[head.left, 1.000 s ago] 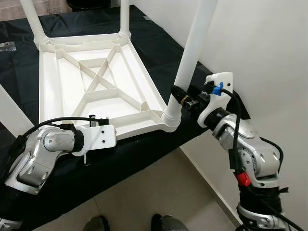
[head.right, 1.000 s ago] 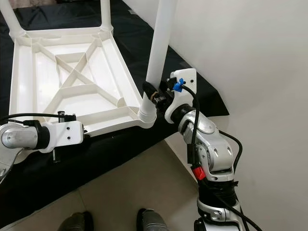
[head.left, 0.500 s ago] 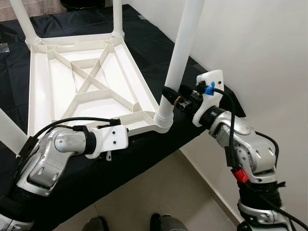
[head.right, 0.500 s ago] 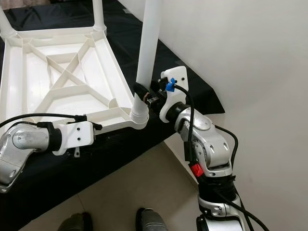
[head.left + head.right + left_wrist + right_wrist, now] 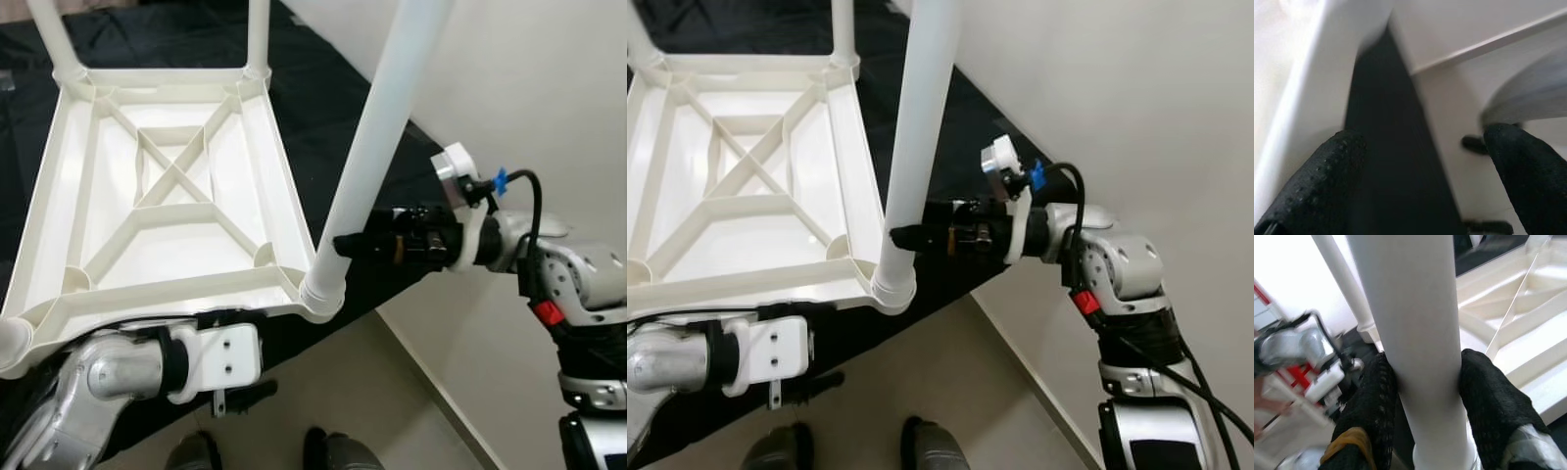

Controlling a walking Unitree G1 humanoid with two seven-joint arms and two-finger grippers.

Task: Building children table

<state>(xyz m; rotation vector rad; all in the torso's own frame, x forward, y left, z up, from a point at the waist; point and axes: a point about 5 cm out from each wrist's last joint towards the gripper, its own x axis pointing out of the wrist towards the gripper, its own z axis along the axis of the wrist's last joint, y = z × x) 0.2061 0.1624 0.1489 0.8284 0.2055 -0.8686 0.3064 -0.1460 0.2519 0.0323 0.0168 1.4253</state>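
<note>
The white children's table (image 5: 284, 206) lies upside down on a black cloth (image 5: 323, 88), its ribbed underside facing up. Its near right leg (image 5: 377, 147) stands tall from the corner socket (image 5: 321, 291). My right gripper (image 5: 348, 243) reaches in from the right and is shut on that leg just above the socket; in the right wrist view the leg (image 5: 1420, 333) sits tight between both black fingers (image 5: 1376, 401). My left gripper (image 5: 257, 354) is below the table's near rim, open, with the black cloth (image 5: 1386, 147) between its fingers (image 5: 1327, 186).
Two more legs (image 5: 257, 34) stand at the table's far corners. A white wall (image 5: 549, 88) rises close on the right. The cloth-covered surface ends just under the near rim, with pale floor (image 5: 372, 411) and my feet (image 5: 196, 452) below.
The view has shifted. My right arm now stretches out sideways from the right, still clamped on the leg. My left gripper has dropped lower under the table's near rim.
</note>
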